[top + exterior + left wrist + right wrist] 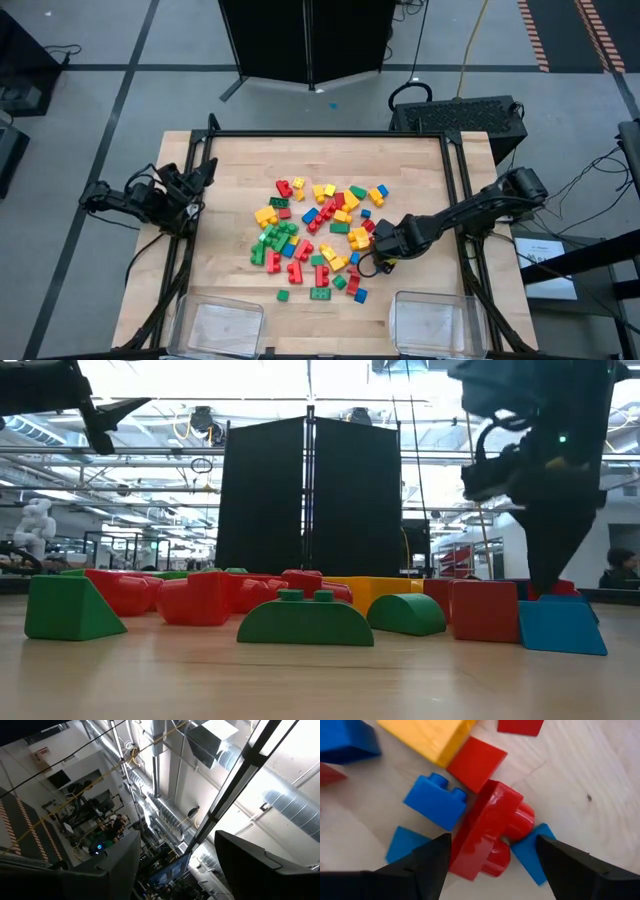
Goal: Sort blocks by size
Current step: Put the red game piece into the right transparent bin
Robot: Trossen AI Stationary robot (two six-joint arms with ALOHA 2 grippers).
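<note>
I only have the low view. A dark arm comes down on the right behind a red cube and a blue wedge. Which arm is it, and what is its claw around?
Observer: It is the right arm. Its right claw stands open astride a red studded block lying on the table.
Operator: Anything crowding that block?
Observer: A small blue studded block lies against one side of it, and a blue wedge touches the other.
Operator: And the left arm?
Observer: The left claw waits raised at the table's left edge, away from the pile; its wrist camera points up at the ceiling.
</note>
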